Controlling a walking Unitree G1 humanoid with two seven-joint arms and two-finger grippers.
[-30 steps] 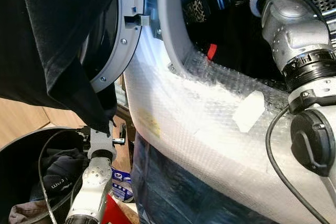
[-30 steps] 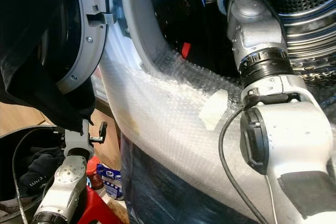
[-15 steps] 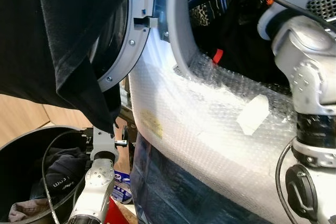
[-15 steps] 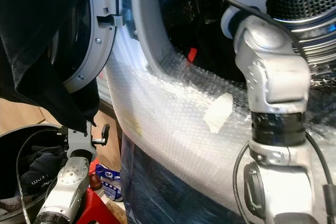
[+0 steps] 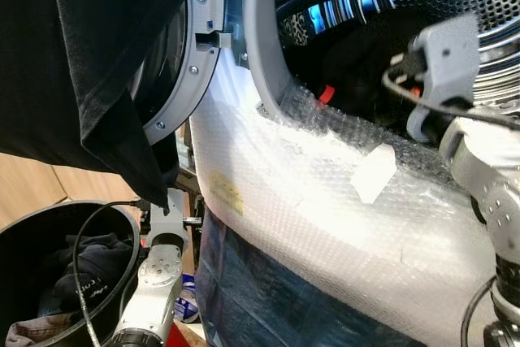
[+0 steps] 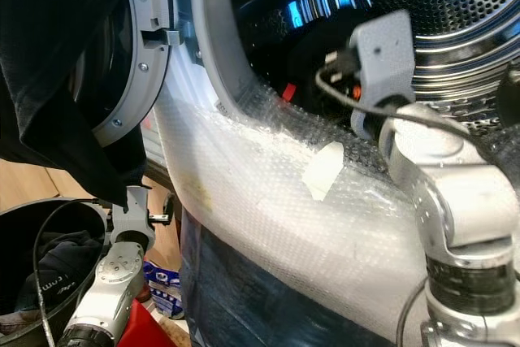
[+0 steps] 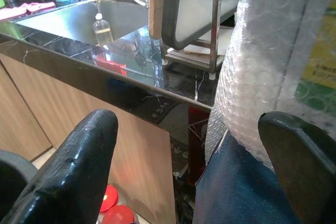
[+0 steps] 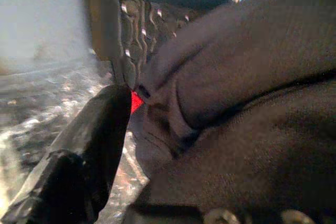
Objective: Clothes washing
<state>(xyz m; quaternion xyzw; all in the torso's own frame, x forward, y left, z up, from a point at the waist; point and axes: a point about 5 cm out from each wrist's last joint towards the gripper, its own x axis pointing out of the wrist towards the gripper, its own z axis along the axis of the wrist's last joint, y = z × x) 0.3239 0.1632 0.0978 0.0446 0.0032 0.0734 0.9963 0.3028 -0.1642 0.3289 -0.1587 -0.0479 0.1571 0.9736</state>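
Left eye view: your right arm has reached down to the drum mouth since a second ago, when its gripper was higher up. The washer drum now stands open to view, and dark clothes lie in its lower part just behind the bubble-wrapped door rim. That suggests a load has gone in.
Left eye view, left side: the black garment hangs over the open washer door, its long axis running top to bottom, its lowest corner pointing down toward the basket. It has hardly moved.
Right eye view: your left arm hangs by the basket, which holds more dark clothes, so the loading looks part done.
Left wrist view: the left gripper has its fingers spread wide, nothing between them. They aim past the washer's wrapped front at a dark bench with a bottle on it.
Right wrist view: the right gripper's one visible finger lies against the dark clothes in the drum, near a red tag. You cannot tell whether the fingers are pinching cloth or standing apart.
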